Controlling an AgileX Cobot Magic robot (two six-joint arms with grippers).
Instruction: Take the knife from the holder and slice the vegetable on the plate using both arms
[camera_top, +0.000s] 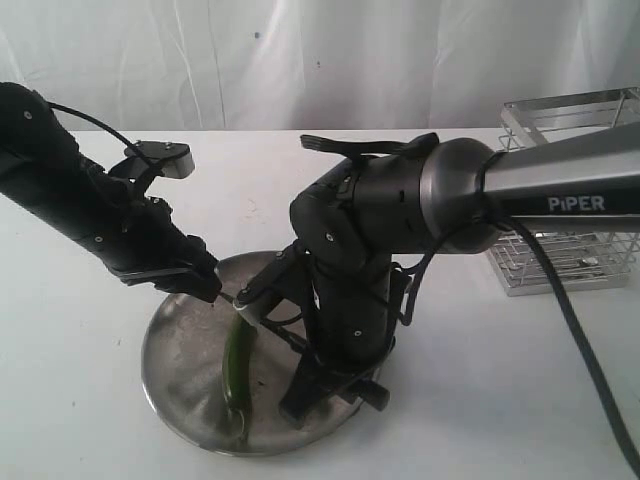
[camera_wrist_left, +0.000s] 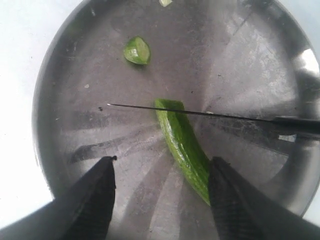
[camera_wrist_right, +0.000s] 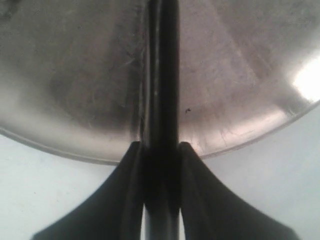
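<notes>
The green vegetable (camera_wrist_left: 183, 145) (camera_top: 238, 365) lies on the steel plate (camera_wrist_left: 250, 65) (camera_top: 175, 345). My left gripper (camera_wrist_left: 163, 160) (camera_top: 216, 288) is open and straddles it, with the vegetable close against one finger (camera_wrist_left: 235, 200). The thin black knife (camera_wrist_left: 200, 113) stands edge-down across the vegetable's cut end. Its handle (camera_wrist_right: 162, 100) is clamped in my right gripper (camera_wrist_right: 161, 145), which is shut at the plate's rim (camera_wrist_right: 75, 150). In the exterior view that gripper is mostly hidden under its own arm. A cut-off piece (camera_wrist_left: 136, 50) lies apart, further along the plate.
The wire holder (camera_top: 560, 105) stands at the far right of the white table, behind the grey PiPER link (camera_top: 575, 203). A tiny pale scrap (camera_wrist_left: 165, 2) lies near the plate's far rim. A white curtain closes the back.
</notes>
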